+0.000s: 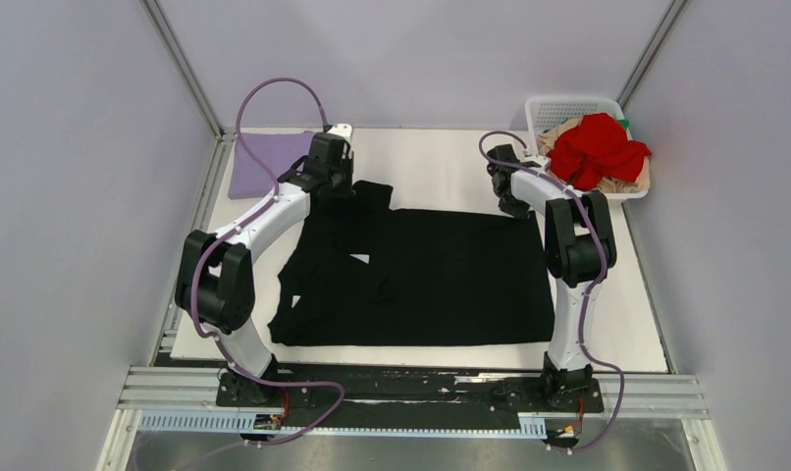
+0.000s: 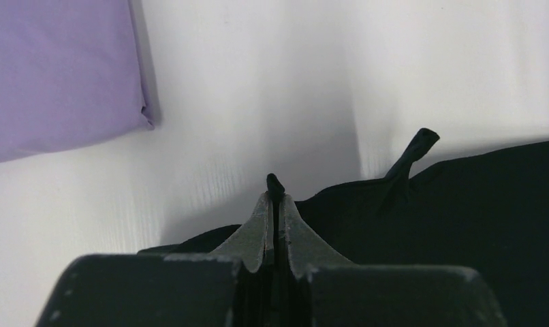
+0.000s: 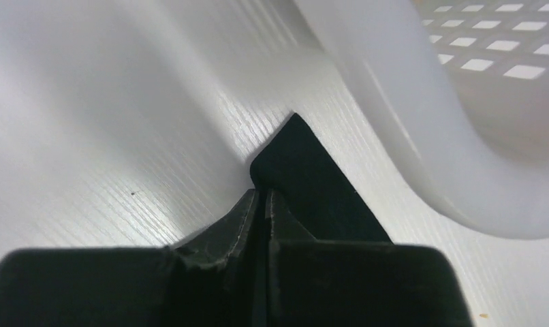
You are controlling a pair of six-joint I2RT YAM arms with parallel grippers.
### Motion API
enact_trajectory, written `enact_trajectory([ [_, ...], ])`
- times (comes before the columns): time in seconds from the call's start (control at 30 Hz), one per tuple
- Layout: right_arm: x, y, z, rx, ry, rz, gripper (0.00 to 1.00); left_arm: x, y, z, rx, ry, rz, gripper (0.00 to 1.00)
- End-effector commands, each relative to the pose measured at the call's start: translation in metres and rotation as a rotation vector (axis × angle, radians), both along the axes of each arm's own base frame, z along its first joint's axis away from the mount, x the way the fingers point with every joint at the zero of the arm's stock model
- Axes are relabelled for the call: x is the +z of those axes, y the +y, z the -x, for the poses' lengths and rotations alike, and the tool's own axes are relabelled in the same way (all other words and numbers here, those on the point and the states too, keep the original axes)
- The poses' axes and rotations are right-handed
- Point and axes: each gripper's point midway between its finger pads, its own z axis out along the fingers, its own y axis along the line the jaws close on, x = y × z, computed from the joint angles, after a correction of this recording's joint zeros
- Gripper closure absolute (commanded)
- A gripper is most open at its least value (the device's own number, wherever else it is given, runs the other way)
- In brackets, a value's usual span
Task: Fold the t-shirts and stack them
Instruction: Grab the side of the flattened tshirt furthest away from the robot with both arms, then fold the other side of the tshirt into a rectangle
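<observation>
A large black t-shirt [image 1: 421,275] lies spread on the white table, partly folded on its left side. My left gripper [image 1: 338,182] is shut on the shirt's far left edge; a pinch of black cloth [image 2: 274,185] pokes out between its fingertips. My right gripper [image 1: 509,201] is shut on the shirt's far right corner [image 3: 306,170], low on the table beside the basket. A folded lavender t-shirt [image 1: 264,162] lies at the far left and shows in the left wrist view [image 2: 60,75]. A red t-shirt [image 1: 596,147] lies on a tan one in the basket.
A white plastic mesh basket [image 1: 568,106] stands at the far right corner; its wall [image 3: 421,102] is close to my right gripper. Grey walls enclose the table on three sides. The table's front edge runs along a metal rail [image 1: 411,392].
</observation>
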Motion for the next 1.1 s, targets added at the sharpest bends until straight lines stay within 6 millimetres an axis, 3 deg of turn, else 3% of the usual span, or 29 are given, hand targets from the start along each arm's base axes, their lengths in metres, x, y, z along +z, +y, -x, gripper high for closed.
enact_trajectory([
  [0.0,0.028,0.002,-0.007,0.045,-0.074,-0.002,0.99,0.029,-0.006,0.002,-0.035,-0.09,0.031,1.0],
  [0.2,0.048,0.016,0.004,0.106,-0.13,-0.014,1.0,0.032,-0.009,0.018,-0.048,-0.098,0.061,1.0],
  [0.37,0.059,0.028,0.031,0.143,-0.147,-0.011,1.0,0.033,-0.009,0.042,-0.044,-0.1,0.062,1.0],
  [0.43,0.06,0.032,0.046,0.149,-0.148,-0.022,1.0,0.025,-0.003,0.057,-0.029,-0.082,0.053,1.0],
  [0.47,0.062,0.035,0.053,0.155,-0.15,-0.032,1.0,0.032,-0.001,0.063,-0.019,-0.095,0.064,1.0],
  [0.5,0.062,0.037,0.061,0.159,-0.149,-0.035,1.0,0.022,0.002,0.072,-0.013,-0.07,0.056,1.0],
  [0.53,0.064,0.038,0.068,0.16,-0.152,-0.037,1.0,0.028,0.003,0.079,-0.007,-0.082,0.071,1.0],
  [0.57,0.064,0.038,0.076,0.161,-0.15,-0.039,1.0,0.018,0.007,0.088,-0.002,-0.058,0.065,1.0],
  [0.6,0.066,0.038,0.084,0.16,-0.15,-0.041,1.0,0.024,0.007,0.095,0.004,-0.069,0.089,1.0],
  [0.83,0.069,0.036,0.13,0.183,-0.115,-0.062,1.0,0.006,0.024,0.155,0.057,0.005,0.155,1.0],
  [1.07,0.065,0.034,0.154,0.186,-0.104,-0.095,1.0,-0.003,0.038,0.193,0.1,0.06,0.202,1.0],
])
